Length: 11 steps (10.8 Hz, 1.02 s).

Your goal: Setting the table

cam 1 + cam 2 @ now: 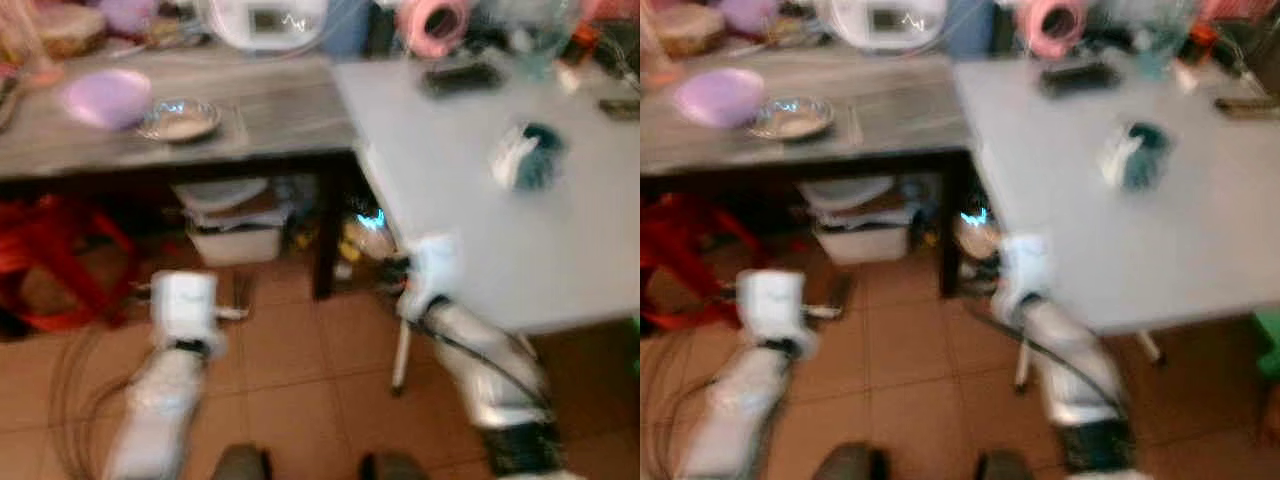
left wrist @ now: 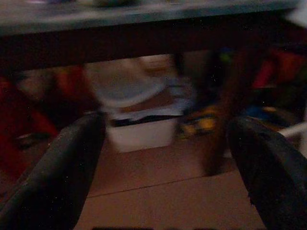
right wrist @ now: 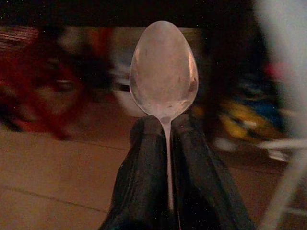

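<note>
Spoon point(image 3: 164, 72) handle clamped between right fingers point(image 3: 144, 182), bowl protruding; left fingers point(image 2: 72, 163) apart.

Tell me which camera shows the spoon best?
The right wrist view: the spoon sits close up, bowl forward, its handle pinched between the right hand fingers. In both blurred eye views, the spoon can't be made out at that hand.

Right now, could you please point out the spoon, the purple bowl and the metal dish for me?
spoon point(image 3: 164, 72): right wrist view, middle of its bowl, above the right gripper's shut fingers.
purple bowl point(image 1: 106, 96): left eye view, centre of its inside.
metal dish point(image 1: 180, 120): left eye view, middle of the dish, beside the purple bowl.
</note>
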Tool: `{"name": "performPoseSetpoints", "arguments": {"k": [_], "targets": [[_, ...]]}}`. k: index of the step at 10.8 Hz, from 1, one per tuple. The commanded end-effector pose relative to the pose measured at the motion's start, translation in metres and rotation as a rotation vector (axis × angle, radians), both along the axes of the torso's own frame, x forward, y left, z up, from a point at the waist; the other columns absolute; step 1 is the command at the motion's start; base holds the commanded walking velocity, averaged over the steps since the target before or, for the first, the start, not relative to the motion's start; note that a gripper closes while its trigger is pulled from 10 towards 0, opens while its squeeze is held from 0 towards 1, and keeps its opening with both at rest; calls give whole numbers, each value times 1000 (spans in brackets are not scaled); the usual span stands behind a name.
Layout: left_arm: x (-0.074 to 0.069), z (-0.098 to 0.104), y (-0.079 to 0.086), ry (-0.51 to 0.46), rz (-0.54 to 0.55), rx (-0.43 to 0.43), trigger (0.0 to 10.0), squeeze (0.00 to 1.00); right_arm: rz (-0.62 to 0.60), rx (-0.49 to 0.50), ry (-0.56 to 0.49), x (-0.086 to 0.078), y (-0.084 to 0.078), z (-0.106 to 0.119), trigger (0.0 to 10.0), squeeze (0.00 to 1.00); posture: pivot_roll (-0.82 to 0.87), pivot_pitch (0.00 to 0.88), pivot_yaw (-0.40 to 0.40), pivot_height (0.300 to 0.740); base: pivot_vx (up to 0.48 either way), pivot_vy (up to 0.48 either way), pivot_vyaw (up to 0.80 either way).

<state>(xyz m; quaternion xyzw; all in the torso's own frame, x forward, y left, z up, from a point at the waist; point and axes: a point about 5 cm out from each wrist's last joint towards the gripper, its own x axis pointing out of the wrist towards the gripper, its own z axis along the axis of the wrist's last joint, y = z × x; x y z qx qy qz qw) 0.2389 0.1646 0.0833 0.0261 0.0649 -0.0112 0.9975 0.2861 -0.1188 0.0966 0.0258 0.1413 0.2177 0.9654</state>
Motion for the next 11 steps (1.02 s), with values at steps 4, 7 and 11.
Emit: {"name": "performPoseSetpoints", "arguments": {"k": [4,7,11], "targets": [[8,5,-11,-28,-41,-9,10000,0,-74,-2,-71,6,-15,10,0,0,25,82,20,740,192,412,0],[11,8,-10,-51,-36,10,10000,0,-68,-12,-124,9,-12,16,0,0,24,76,24,740,400,208,0],[12,10,-18,-63,-72,-1,10000,0,-93,-14,-167,13,-13,22,0,0,21,70,31,740,477,0,0]]}}
